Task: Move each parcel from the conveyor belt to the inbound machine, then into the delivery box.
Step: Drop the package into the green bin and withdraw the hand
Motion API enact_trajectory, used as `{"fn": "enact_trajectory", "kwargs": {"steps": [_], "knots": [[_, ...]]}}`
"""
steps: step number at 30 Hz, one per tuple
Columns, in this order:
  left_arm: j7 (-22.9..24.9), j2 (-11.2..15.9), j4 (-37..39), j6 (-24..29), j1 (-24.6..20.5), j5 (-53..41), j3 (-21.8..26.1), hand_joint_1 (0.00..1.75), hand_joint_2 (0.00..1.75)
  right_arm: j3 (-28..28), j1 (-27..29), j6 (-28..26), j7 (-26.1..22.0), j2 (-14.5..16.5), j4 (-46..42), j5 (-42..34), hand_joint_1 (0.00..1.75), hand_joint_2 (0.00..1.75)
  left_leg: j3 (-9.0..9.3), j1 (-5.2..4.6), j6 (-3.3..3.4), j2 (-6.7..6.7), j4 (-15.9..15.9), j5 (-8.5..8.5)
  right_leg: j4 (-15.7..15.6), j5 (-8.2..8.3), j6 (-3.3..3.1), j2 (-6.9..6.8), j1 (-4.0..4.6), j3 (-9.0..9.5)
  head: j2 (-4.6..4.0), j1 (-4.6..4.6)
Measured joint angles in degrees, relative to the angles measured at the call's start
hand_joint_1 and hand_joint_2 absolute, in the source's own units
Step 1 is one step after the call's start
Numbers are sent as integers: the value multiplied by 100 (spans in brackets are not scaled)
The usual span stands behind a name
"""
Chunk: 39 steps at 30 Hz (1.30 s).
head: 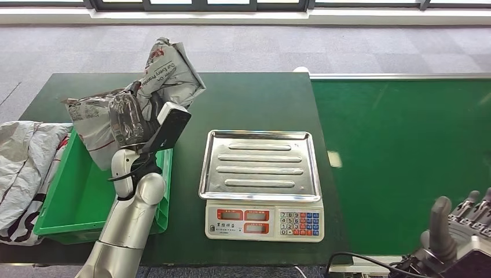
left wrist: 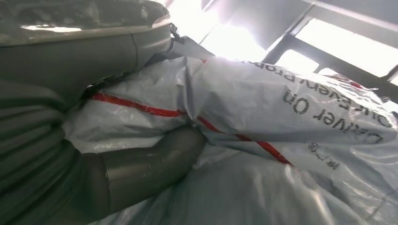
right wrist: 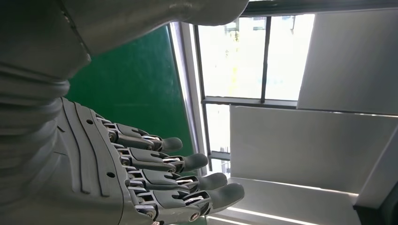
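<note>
My left hand (head: pixel 128 119) grips a crumpled grey-white parcel (head: pixel 165 69) with black print and holds it in the air above the green delivery box (head: pixel 87 194) and the table's left part. In the left wrist view the parcel (left wrist: pixel 263 103) shows red stripes, and my thumb (left wrist: pixel 155 164) presses against it. The scale (head: pixel 260 168), a steel tray over a keypad, stands at the table's middle with nothing on it. My right hand (head: pixel 457 226) hangs low at the near right by the green conveyor belt (head: pixel 399 156), its fingers (right wrist: pixel 178 173) stretched out and holding nothing.
Another grey parcel (head: pixel 23 168) lies beside the box's left side. The dark green table (head: pixel 249 104) runs behind the scale. A black cable (head: pixel 359 263) lies near my right hand at the near edge.
</note>
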Motion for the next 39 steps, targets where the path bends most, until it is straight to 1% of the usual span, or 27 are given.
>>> {"fn": "enact_trajectory", "kwargs": {"steps": [2,7,12,16,24,27,29,30,33,34,35,37,39], "knots": [[214,57,141,-116,6,-63,218,0,175,0,21,-1,9,0,-1,20,0,175,0,0,0,0,0,0,0,0,0,0,0,-1,0,-1],[560,169,522,-163,25,-294,730,0,175,1,54,-18,52,1,-2,108,0,175,-1,0,0,0,0,0,0,0,0,1,0,-3,0,-1],[652,244,793,-124,28,-306,1127,0,175,8,57,-76,114,8,-4,175,0,175,-1,0,0,0,0,0,1,-1,-1,0,0,-2,0,-2],[673,314,979,-60,22,-306,1337,0,175,9,55,-103,144,25,-8,204,0,175,-1,0,0,0,0,0,0,-1,-1,0,0,-2,0,-2],[658,378,1157,83,31,-291,1555,0,175,20,53,-109,216,37,-13,240,0,175,-1,0,0,0,0,0,1,-1,-1,-1,0,-1,0,-1],[425,377,1134,224,53,-125,1633,0,175,35,51,-110,230,38,-13,241,0,175,-1,0,0,-1,0,0,1,-1,-1,-1,0,-2,0,-2],[143,360,1074,275,76,18,1692,0,175,45,45,-110,237,38,-13,240,0,175,-2,1,0,0,0,0,1,-1,-2,-1,1,-3,0,-2],[-140,326,1001,284,94,149,1745,0,175,49,43,-109,240,38,-13,237,0,175,-2,1,0,0,0,0,1,-1,-2,-1,1,-4,0,-2],[-1484,74,557,309,161,884,2017,0,175,57,42,-107,238,38,-11,215,0,175,-5,0,0,-2,0,0,0,-1,-2,-2,0,-4,0,-2],[-1824,-23,388,316,184,1103,2086,0,175,59,42,-105,232,38,-11,207,0,175,-6,-1,1,-2,0,-1,0,-1,-2,-3,-1,-4,0,-2],[-2019,-102,242,320,208,1242,2128,0,175,61,42,-103,226,38,-10,201,0,175,-6,-1,1,-2,0,-1,-1,-1,-2,-3,-1,-3,0,-2],[-2205,-223,-7,322,258,1430,2178,0,175,63,42,-101,217,38,-9,196,0,175,-7,-2,2,-2,0,-2,-1,-1,-2,-3,-1,-4,0,-2],[-2455,-317,-291,322,359,1848,2196,0,175,65,43,-96,209,38,-8,191,0,175,-6,-1,2,-1,0,-3,-1,-1,-2,-1,-1,-5,0,-1]]}}
